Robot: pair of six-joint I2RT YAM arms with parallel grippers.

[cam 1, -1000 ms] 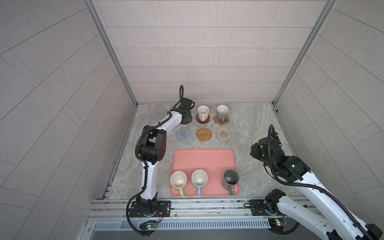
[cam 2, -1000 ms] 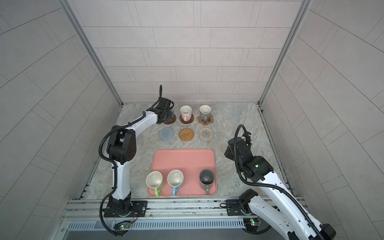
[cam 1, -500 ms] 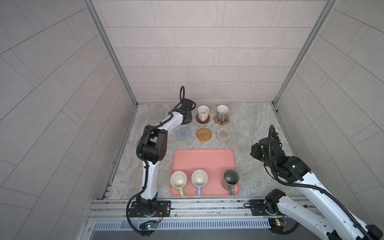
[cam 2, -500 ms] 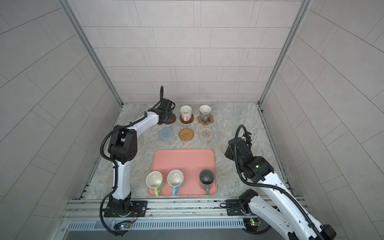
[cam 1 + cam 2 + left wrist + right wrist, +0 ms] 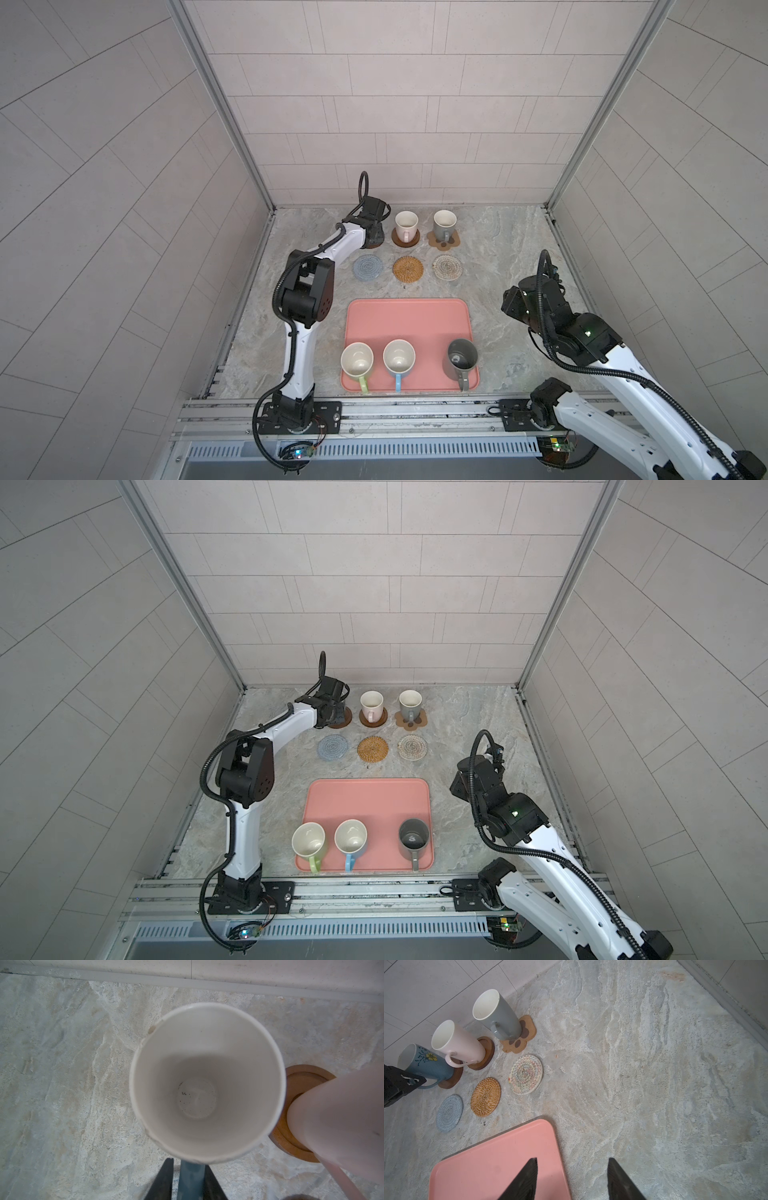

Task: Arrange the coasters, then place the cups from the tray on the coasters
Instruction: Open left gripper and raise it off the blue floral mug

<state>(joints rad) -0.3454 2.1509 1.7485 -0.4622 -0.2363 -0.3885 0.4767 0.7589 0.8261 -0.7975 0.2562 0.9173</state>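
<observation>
Left wrist view looks straight down into the blue mug (image 5: 205, 1084), whose cream inside fills the frame. The left gripper (image 5: 189, 1162) straddles its blue handle, one finger on either side. A sliver of gap shows along one finger, so I cannot tell whether the handle is pinched or already let go. Taking it by the handle makes sense, since that keeps the mug upright and leaves the rim free. The right wrist view shows this mug standing on a wooden disc (image 5: 452, 1082) at the end of the far row. Beside it are the pale pink mug (image 5: 458, 1043) on a second disc (image 5: 485, 1057) and the grey mug (image 5: 497, 1016) on the paw-shaped coaster (image 5: 517, 1045). In both top views the grey-blue coaster (image 5: 369, 267), rattan coaster (image 5: 408, 269) and beige coaster (image 5: 447, 267) lie bare in the nearer row. They are presumably meant for the yellow-green mug (image 5: 356, 361), light blue mug (image 5: 399, 356) and dark grey mug (image 5: 461, 359) standing along the near edge of the tray (image 5: 407, 320). The right gripper (image 5: 572, 1158) hangs empty, jaws apart, over the tray's corner, clear of the work.
</observation>
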